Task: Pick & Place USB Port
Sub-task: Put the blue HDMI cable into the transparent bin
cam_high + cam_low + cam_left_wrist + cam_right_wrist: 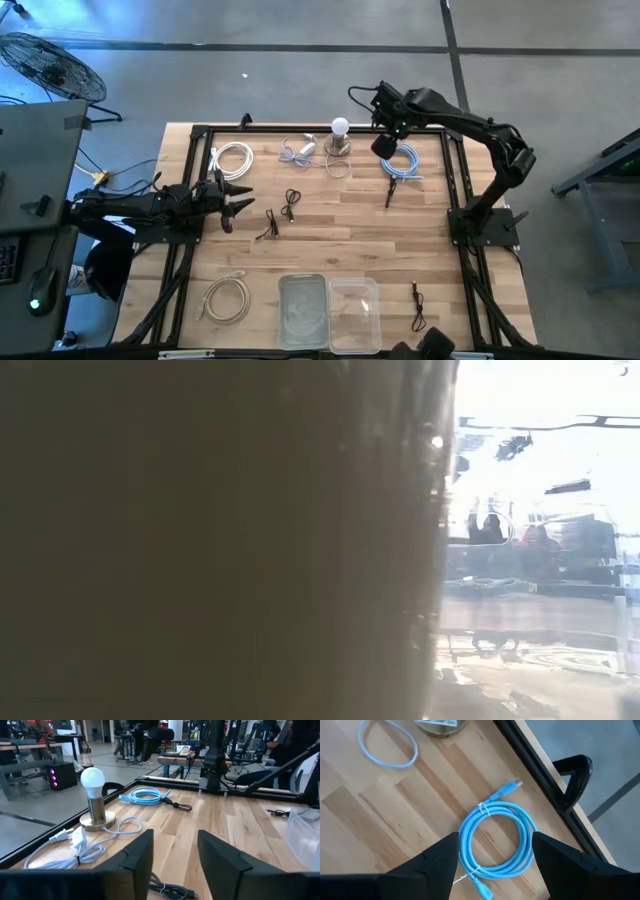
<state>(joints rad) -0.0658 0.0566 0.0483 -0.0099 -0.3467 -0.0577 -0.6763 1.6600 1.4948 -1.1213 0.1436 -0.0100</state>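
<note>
The right gripper's (492, 857) fingers (437, 862) stand apart, hovering straight above the coiled blue USB cable (496, 837) with the coil showing between them; nothing is held. In the high view this right gripper (385, 143) hangs over the far right part of the desk (330, 215), just on the right-arm side of the lamp with the white bulb (340, 135), and the blue USB cable (402, 163) lies flat on the wood directly beneath it, close to the black frame rail (540, 765).

The left gripper (232, 203) waits well above the desk's left side, well apart from the lamp, and its fingers (137, 855) are also spread, holding nothing. From its wrist camera the lamp (94, 802) stands upright on its brass base with a pale grey cord (82, 845) looped beside it, and the blue USB cable (146, 796) lies beyond the lamp.

Other things on the desk, placed from the lamp: a white coiled cable (234, 158) toward the left arm, two small black cables (280, 212) nearer the desk's middle, a beige coiled cable (227, 298) and two clear plastic trays (330, 310) along the near edge, far from the lamp. A black cable (418, 305) lies beside the trays. The low view is mostly blocked by something dark close to the lens.
</note>
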